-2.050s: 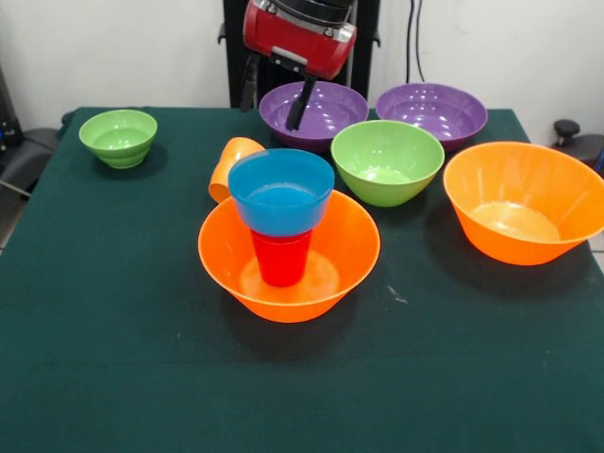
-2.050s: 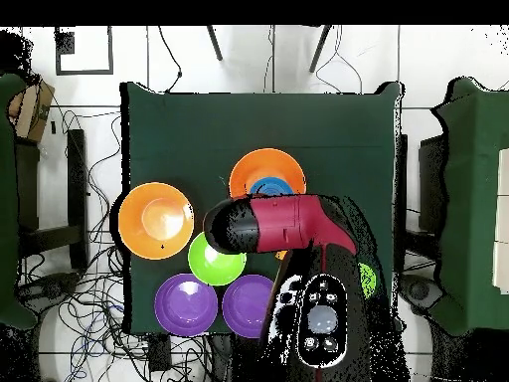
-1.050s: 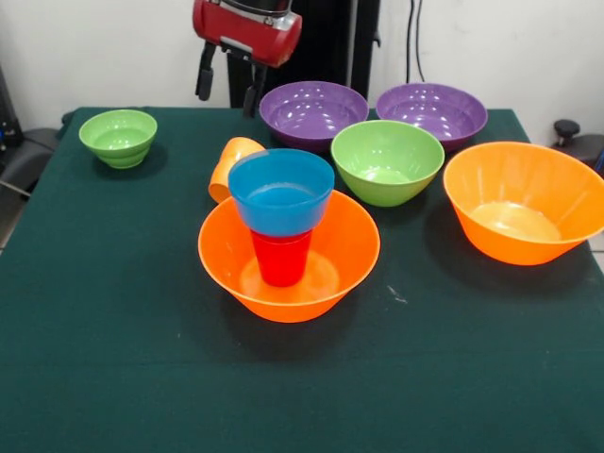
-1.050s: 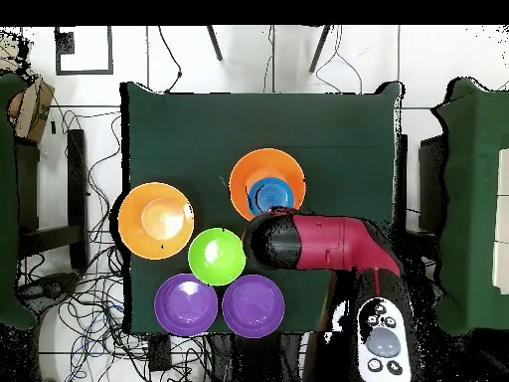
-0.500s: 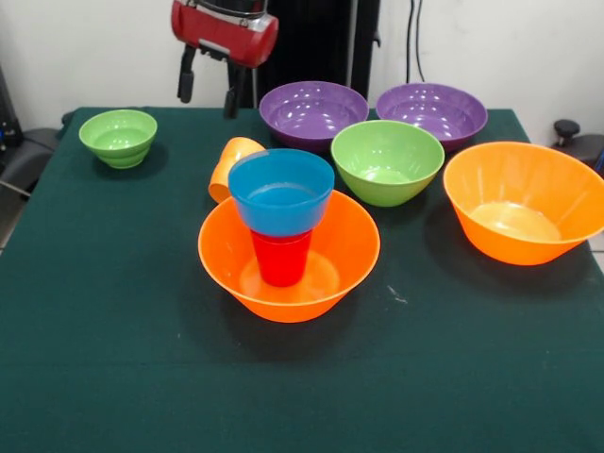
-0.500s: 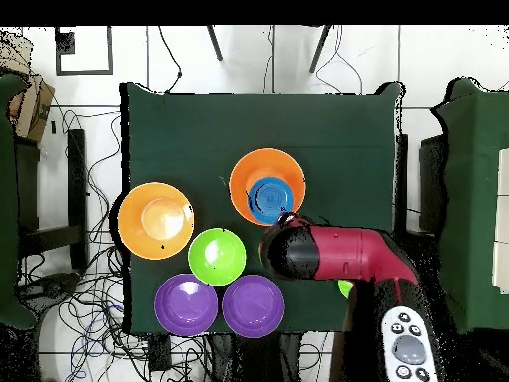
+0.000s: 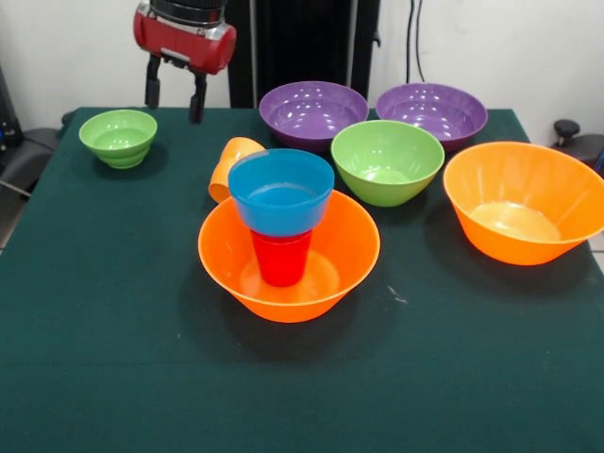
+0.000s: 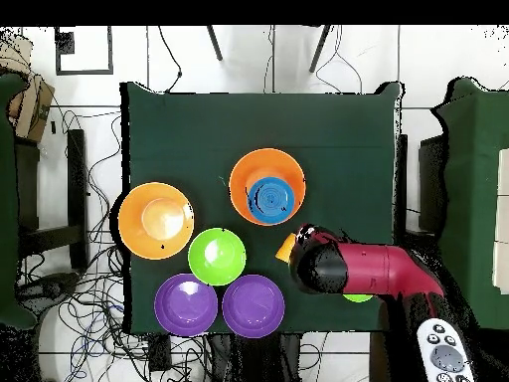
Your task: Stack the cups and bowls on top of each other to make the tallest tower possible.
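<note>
The gripper (image 7: 174, 92) hangs with jaws apart and empty above the tabletop's (image 7: 113, 359) far edge, beside the small green bowl (image 7: 118, 137). The tower (image 7: 286, 247), blue bowl on red cup inside an orange bowl, sits mid-tabletop.

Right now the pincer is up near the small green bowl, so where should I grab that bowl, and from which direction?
Take the small green bowl by its rim, coming straight down from above. It sits upright and open-side up, alone near the table corner, so one finger can go inside and one outside the wall. The open pincer hangs just beside it. The side toward the orange cup looks free too.
</note>
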Tool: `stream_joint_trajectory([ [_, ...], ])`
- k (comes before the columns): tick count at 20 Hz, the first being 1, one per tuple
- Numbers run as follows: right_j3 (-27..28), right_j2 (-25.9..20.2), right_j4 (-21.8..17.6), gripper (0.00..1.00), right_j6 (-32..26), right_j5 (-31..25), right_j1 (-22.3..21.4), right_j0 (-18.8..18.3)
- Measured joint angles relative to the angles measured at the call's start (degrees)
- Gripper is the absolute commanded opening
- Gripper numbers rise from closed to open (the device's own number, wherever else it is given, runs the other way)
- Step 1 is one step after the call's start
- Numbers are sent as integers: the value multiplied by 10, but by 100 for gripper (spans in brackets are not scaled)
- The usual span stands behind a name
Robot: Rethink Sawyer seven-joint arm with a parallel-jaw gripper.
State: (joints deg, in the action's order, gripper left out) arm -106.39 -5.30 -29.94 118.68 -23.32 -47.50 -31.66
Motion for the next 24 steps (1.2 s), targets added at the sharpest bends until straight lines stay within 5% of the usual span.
stream_joint_trajectory([
  [12,-30,-33,-33,100,0,6,-5,-10],
  [17,-46,-56,-48,100,0,7,-5,-49],
  [24,-48,-82,-75,100,0,7,4,-152],
])
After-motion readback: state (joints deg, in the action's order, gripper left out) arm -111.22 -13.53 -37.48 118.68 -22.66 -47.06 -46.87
